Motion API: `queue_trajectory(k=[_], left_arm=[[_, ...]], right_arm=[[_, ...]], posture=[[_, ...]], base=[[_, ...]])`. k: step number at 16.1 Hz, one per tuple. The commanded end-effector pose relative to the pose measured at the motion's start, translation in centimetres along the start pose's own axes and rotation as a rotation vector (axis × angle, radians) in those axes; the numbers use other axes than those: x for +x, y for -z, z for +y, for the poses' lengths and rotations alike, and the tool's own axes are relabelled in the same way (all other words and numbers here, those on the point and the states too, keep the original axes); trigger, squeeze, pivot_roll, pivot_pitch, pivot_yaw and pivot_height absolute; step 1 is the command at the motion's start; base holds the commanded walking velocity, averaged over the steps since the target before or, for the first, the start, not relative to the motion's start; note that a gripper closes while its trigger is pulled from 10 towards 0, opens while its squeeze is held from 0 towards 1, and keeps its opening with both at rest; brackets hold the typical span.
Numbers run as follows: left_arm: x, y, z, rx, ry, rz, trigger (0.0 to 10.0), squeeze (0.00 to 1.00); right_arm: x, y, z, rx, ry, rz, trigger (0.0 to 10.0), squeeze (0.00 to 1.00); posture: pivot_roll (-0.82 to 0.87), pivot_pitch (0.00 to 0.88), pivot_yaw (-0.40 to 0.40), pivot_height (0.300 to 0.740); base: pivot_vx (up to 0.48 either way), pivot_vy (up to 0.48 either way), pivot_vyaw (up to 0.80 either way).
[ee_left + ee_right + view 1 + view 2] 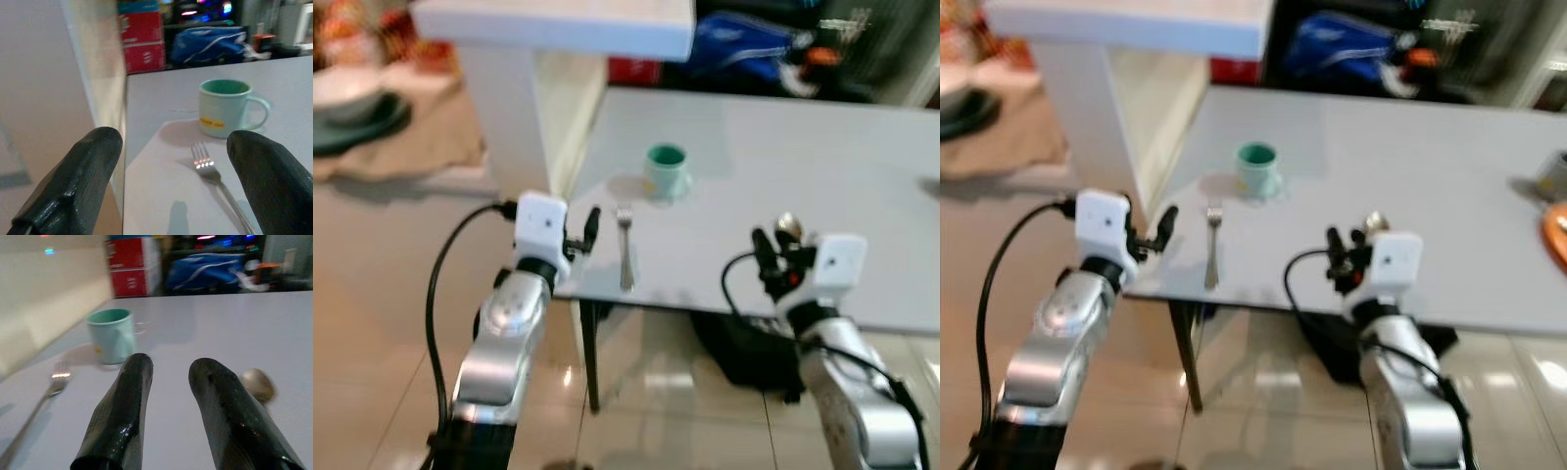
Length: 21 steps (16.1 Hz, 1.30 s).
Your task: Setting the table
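Observation:
A pale green mug [666,168] stands on the white table [822,166] near its left side. A metal fork [626,250] lies in front of the mug, tines toward it, handle reaching the near edge. My left gripper [584,235] hovers at the table's near left corner, just left of the fork; its fingers [93,161] stand wide apart and open, holding nothing. A spoon [788,227] lies further right on the table. My right gripper [773,250] is at the near edge right by the spoon, open, with the spoon's bowl [258,384] just beside one finger.
A white pillar and counter [509,108] stand close to the table's left edge. A black bag [744,352] sits under the table, and a blue bag [744,44] lies behind it. An orange plate [1557,235] and a grey object [1552,174] are at the table's right edge.

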<state>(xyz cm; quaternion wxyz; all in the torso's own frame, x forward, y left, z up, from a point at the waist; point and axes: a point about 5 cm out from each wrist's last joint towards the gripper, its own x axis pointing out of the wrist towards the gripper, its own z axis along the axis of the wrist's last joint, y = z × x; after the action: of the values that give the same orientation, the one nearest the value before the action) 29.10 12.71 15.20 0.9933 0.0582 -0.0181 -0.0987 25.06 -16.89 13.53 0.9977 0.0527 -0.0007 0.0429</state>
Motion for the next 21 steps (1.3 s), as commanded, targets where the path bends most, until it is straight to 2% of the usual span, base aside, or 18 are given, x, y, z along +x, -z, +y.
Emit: queue_trajectory(k=[1,6,7,10,13,15,18,21], left_arm=[[0.0,-0.2,0.4,0.02,-0.016,0.005,10.0,0.0],[-0.2,-0.2,0.6,0.037,-0.029,0.009,10.0,0.0],[-0.4,-0.2,1.0,0.044,-0.05,0.01,10.0,0.0],[-1.1,-0.2,1.2,0.051,-0.064,0.013,10.0,0.0],[-1.9,0.1,1.2,0.061,-0.07,0.026,10.0,0.0],[-2.7,0.2,1.3,0.073,-0.077,0.03,10.0,0.0],[-3.6,0.3,1.1,0.08,-0.058,0.034,10.0,0.0],[-3.6,0.1,1.5,0.089,-0.067,0.03,10.0,0.0]], right_arm=[[0.6,-0.3,0.6,0.008,-0.029,-0.02,10.0,0.0],[1.1,-0.3,0.9,0.008,-0.062,-0.019,10.0,0.0],[1.4,-0.3,1.2,-0.01,-0.09,-0.02,10.0,0.0],[2.0,-0.3,2.2,-0.074,-0.164,-0.024,10.0,0.0],[2.1,-0.5,2.9,-0.045,-0.22,-0.039,10.0,0.0],[1.8,-0.2,3.3,-0.073,-0.271,-0.043,10.0,0.0],[1.5,0.0,3.4,-0.053,-0.289,-0.045,10.0,0.0],[1.5,-0.2,3.8,-0.026,-0.314,-0.061,10.0,0.0]], posture=[[0.0,0.0,-0.011,0.74],[0.02,0.0,-0.018,0.74],[0.03,0.0,-0.03,0.74],[0.05,0.0,-0.048,0.74],[0.07,0.0,-0.058,0.74],[0.08,0.0,-0.066,0.74],[0.1,0.0,-0.072,0.74],[0.1,0.0,-0.073,0.74]], base=[[0.0,0.48,-0.8],[0.0,0.48,-0.8],[0.0,0.48,-0.8],[0.0,0.48,0.0],[0.0,0.48,0.0],[0.0,0.48,0.0],[0.0,0.48,0.0],[0.0,0.48,0.0]])
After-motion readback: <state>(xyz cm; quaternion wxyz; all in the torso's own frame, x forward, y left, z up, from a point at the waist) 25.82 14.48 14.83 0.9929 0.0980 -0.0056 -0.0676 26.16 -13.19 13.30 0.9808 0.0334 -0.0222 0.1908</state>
